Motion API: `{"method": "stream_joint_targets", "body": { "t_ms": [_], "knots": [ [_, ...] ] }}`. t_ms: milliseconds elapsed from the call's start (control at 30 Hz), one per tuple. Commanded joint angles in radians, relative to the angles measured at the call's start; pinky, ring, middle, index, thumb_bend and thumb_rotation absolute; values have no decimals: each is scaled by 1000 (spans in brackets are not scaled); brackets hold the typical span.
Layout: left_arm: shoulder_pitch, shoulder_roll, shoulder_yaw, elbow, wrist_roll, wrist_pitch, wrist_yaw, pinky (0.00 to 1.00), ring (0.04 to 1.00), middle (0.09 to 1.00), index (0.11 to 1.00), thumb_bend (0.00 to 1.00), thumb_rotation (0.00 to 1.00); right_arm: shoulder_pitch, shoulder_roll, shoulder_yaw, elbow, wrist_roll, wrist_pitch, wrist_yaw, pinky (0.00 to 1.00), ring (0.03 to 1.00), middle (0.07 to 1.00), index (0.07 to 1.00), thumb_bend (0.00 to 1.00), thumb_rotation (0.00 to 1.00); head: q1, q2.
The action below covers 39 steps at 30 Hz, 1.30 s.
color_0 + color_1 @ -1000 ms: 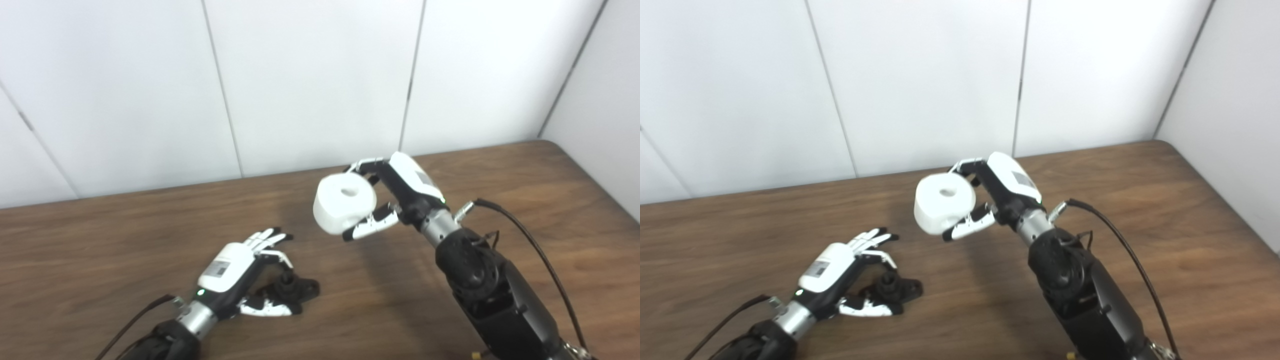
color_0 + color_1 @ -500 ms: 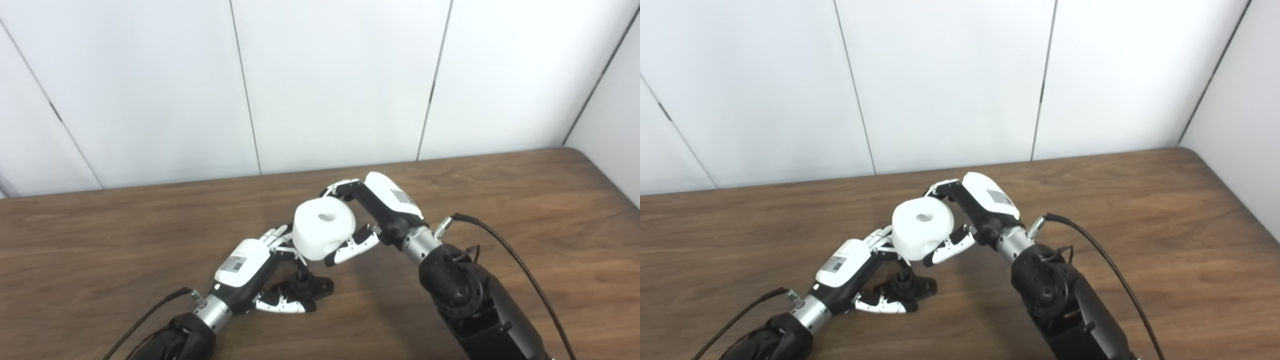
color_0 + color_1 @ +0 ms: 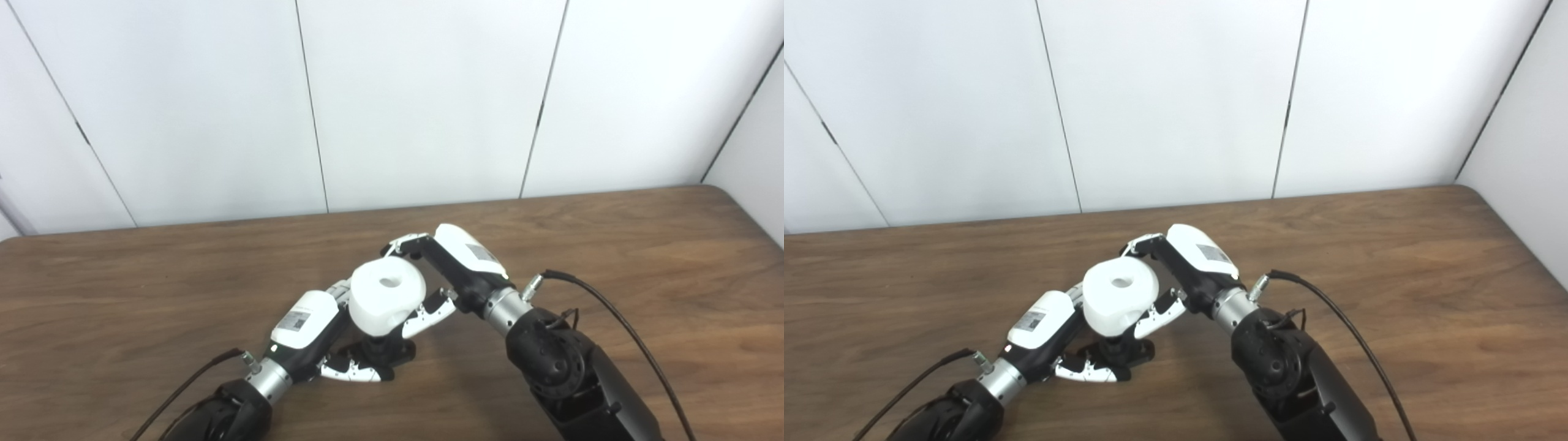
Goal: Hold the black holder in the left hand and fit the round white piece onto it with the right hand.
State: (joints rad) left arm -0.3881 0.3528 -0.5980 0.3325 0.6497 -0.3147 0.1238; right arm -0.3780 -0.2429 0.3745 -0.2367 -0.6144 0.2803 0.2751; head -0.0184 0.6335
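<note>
My right hand (image 3: 438,278) clasps the round white piece (image 3: 387,296), hole up, directly above the black holder (image 3: 381,352), which sits on the table (image 3: 643,245) with my left hand (image 3: 312,334) wrapped around it, so seating means going straight down.

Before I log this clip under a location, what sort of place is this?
Probably a lab or test room, not a home: a bare wooden table against plain white wall panels, with only the left hand at a black holder and the right hand gripping a round white piece.
</note>
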Motion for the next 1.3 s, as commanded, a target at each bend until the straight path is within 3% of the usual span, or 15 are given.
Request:
{"method": "stream_joint_targets", "body": {
  "t_ms": [0,733,1267],
  "knots": [
    [135,-19,-82,75,85,89,-126,947,975,909,484,524,59,-38,-10,-3,-28,-7,-44,1,777,782,773,481,521,133,0,1],
    [134,-13,-78,65,71,92,-130,962,977,909,484,524,58,-34,-56,12,-18,-33,-100,77,802,784,770,480,524,133,7,28],
    [143,-18,-80,48,67,103,-137,960,976,908,484,524,59,-52,-37,24,16,-47,-105,91,822,790,773,481,523,134,15,37]
  ]
}}
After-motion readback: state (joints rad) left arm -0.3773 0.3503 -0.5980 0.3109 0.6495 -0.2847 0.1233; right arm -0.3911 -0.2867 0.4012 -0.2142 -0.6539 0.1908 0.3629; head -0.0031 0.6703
